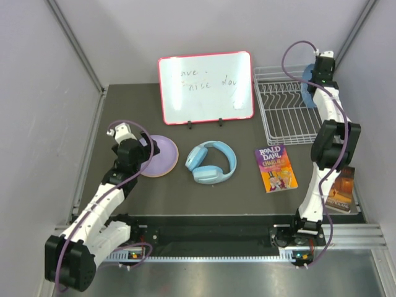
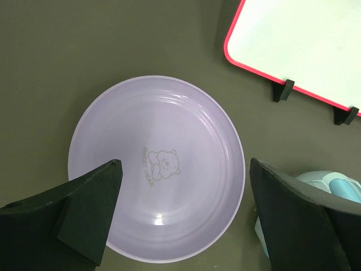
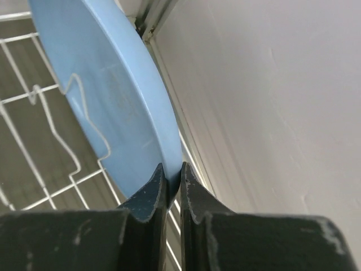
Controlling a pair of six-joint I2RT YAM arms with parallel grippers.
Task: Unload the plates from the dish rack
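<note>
**One plate pinched in the rack, others stacked at the left**

At the left of the dark surface, the left arm reaches over a stack of plates lying flat. The left fingers are spread wide and hold nothing. They hang above the lavender plate, one finger over its near-left rim and the other just past its right edge. This plate is on top of the stack, face up, with a small bear drawing and faint lettering in its middle. From the top camera, a tan-orange plate shows as a thin rim under its near edge. Whether another plate lies between them cannot be made out.

Just right of the stack lie light blue headphones, near the middle of the surface. Behind them, at the far side, a red-framed whiteboard stands on two small black feet, with faint writing on it. Right of the headphones a purple Roald Dahl book lies flat, cover up. A second, darker book lies at the right edge, partly hidden by the right arm.

The white wire dish rack sits in the far right corner, just right of the whiteboard. The light blue plate stands on edge at the rack's far right end, among the wire prongs and close to the wall. The right arm stretches out to it. The right fingers are closed narrow on the plate's rim, one on each face.
</note>
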